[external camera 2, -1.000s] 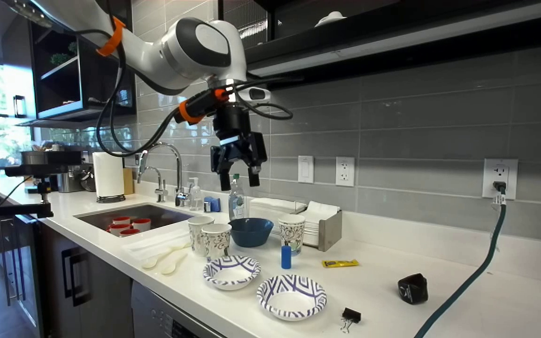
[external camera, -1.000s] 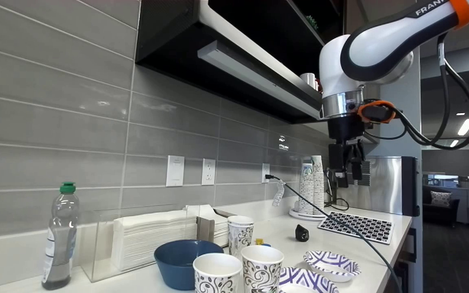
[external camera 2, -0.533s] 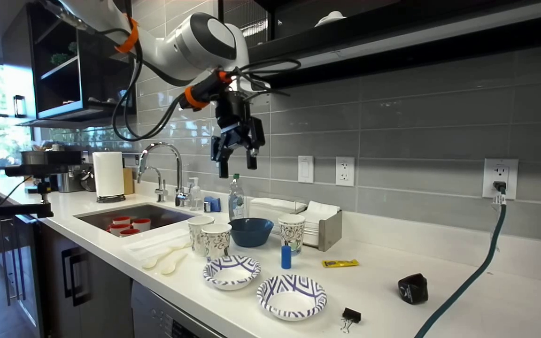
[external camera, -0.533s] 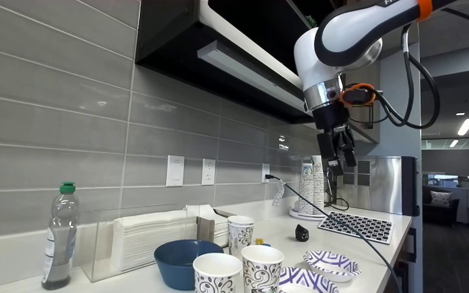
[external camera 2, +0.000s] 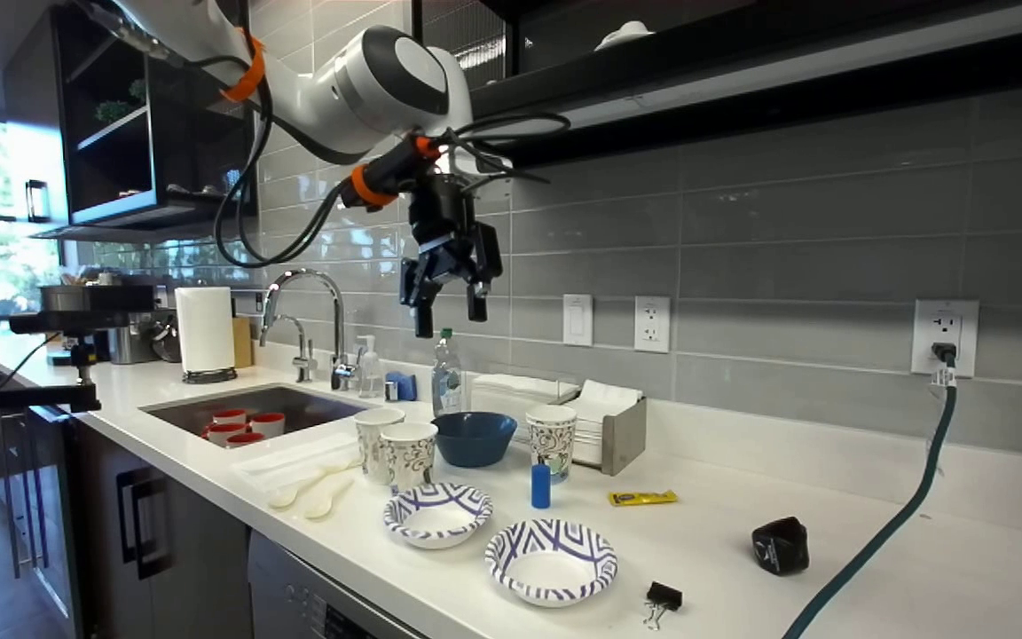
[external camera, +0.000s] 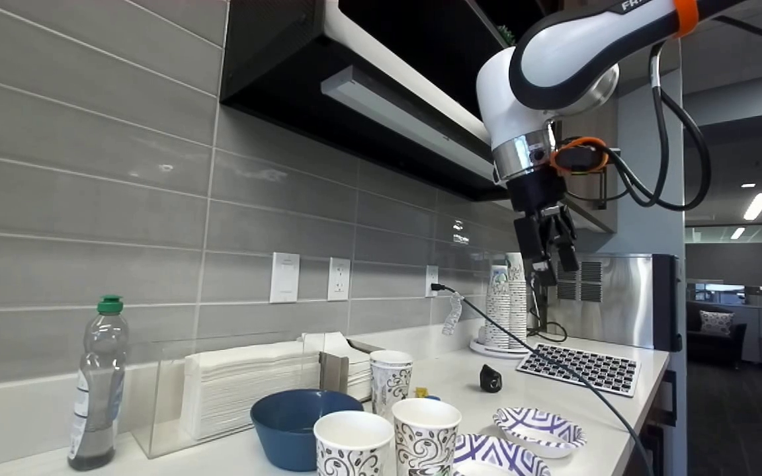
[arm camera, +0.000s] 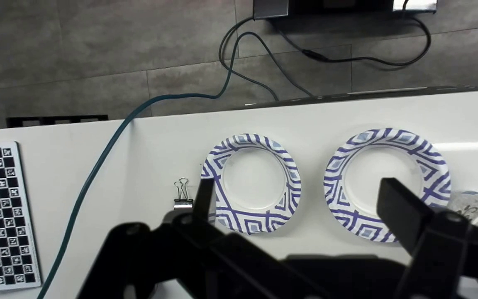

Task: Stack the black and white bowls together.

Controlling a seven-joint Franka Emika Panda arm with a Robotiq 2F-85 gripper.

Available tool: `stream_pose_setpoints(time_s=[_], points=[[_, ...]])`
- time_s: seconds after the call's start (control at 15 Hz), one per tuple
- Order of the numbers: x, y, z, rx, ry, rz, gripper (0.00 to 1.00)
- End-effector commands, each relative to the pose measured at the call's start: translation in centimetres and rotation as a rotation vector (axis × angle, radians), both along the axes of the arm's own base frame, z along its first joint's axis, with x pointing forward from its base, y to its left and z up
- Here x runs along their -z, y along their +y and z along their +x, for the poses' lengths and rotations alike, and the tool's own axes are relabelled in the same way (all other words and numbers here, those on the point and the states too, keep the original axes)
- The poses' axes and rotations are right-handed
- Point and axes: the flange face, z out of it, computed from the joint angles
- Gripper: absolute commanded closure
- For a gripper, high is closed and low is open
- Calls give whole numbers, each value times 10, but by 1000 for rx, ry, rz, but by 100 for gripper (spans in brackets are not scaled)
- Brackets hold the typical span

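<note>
Two shallow white bowls with dark blue-purple geometric patterning sit apart on the white counter, upright and empty. In an exterior view, one bowl lies near the binder clip, the other bowl near the cups. Both also show in the wrist view: the clip-side bowl and the cup-side bowl, partly covered by a finger. In an exterior view the clip-side bowl is whole, the cup-side bowl cut by the frame's edge. My gripper is open, empty and tilted, high above the counter; it also shows in an exterior view.
Patterned paper cups, a dark-blue bowl and a blue cylinder stand near the bowls. A binder clip, yellow packet, black object and green cable lie along the counter. A dark cabinet overhangs it.
Over the last second my gripper has risen a little and turned slightly. In the last half second it has hardly moved. It stays open; the bowls have not moved.
</note>
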Motion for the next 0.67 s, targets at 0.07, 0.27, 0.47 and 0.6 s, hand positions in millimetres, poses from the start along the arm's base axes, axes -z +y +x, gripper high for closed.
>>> stream_pose_setpoints(time_s=[0.07, 0.27, 0.47, 0.6], points=[[0, 0, 0, 0, 1, 0, 0], [14, 1, -3, 2, 14, 28, 0], [40, 7, -13, -5, 48, 80, 0], [63, 10, -20, 3, 66, 122, 0]])
